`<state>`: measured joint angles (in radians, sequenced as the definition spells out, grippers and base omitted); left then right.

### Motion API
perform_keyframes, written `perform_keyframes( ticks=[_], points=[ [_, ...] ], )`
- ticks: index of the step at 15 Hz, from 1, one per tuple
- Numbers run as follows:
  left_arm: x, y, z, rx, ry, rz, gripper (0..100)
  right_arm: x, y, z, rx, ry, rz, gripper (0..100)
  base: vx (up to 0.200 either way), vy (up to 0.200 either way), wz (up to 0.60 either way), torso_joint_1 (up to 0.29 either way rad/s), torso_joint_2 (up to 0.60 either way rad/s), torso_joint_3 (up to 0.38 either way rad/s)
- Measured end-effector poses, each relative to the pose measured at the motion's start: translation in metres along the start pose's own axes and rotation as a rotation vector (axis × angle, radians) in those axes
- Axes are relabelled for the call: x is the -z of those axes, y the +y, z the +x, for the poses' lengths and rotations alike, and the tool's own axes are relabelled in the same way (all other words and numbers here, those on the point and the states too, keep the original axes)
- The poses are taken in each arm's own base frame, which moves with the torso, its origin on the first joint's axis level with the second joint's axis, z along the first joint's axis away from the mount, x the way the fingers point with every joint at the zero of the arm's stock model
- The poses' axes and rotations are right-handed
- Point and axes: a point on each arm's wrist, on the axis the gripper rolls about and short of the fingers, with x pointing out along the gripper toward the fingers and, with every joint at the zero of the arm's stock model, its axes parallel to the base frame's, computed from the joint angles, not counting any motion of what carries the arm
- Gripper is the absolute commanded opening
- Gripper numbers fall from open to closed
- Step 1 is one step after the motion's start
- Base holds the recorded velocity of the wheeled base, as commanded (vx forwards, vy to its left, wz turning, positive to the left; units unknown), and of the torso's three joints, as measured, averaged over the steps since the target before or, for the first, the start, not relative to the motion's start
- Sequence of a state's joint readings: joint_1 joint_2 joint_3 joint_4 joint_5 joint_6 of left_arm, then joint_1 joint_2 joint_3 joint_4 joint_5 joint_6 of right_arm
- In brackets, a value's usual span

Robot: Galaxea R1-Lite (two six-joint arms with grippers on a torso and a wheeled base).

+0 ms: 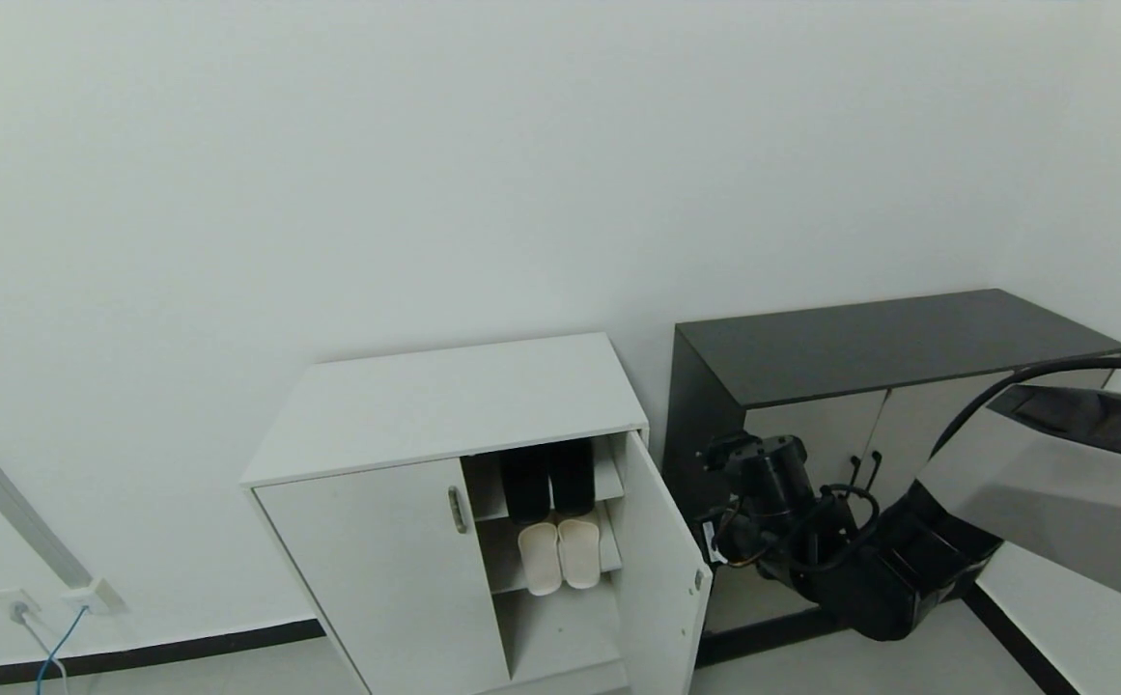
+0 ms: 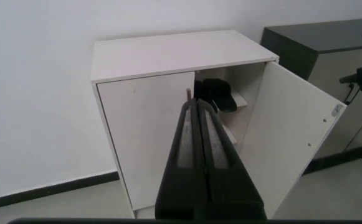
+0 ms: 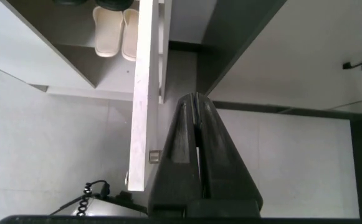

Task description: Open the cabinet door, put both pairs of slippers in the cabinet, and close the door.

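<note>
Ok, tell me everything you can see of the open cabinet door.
The door is a flat white panel of what looks like laminated board, hinged on the right side of the cabinet and swung wide open, upright, inner face showing. A small fitting sits near its free edge. The shut right gripper is close to its outer side; contact cannot be told.

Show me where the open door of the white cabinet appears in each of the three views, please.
Head view: the open door swings out at lower centre, toward the dark cabinet.
Left wrist view: the open door shows its inner face, between the black slippers and the dark cabinet.
Right wrist view: the open door is edge-on, beside the white slippers.
Shared landmark: the dark cabinet beside it.
</note>
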<state>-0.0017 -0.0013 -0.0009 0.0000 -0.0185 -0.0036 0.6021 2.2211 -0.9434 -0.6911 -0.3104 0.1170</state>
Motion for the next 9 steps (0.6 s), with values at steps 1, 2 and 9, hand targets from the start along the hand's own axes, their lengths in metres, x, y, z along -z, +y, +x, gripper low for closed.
perform_keyframes(
  ticks=[1,2,9],
  points=[
    [0.000,0.000,0.000,0.000,0.001,0.000,0,-0.001,-0.002,0.000,0.004,-0.003,0.002,0,0.000,0.000,0.00,0.000,0.00,0.000],
    [0.000,0.000,0.000,-0.001,0.000,-0.001,0,-0.002,-0.002,0.001,0.005,-0.008,0.004,0,0.000,0.000,0.00,0.000,0.00,0.000],
    [0.000,0.000,0.000,0.000,0.000,-0.001,0,0.000,-0.018,0.012,0.053,-0.028,-0.017,0,0.000,0.000,0.00,0.000,0.00,0.000]
  ],
)
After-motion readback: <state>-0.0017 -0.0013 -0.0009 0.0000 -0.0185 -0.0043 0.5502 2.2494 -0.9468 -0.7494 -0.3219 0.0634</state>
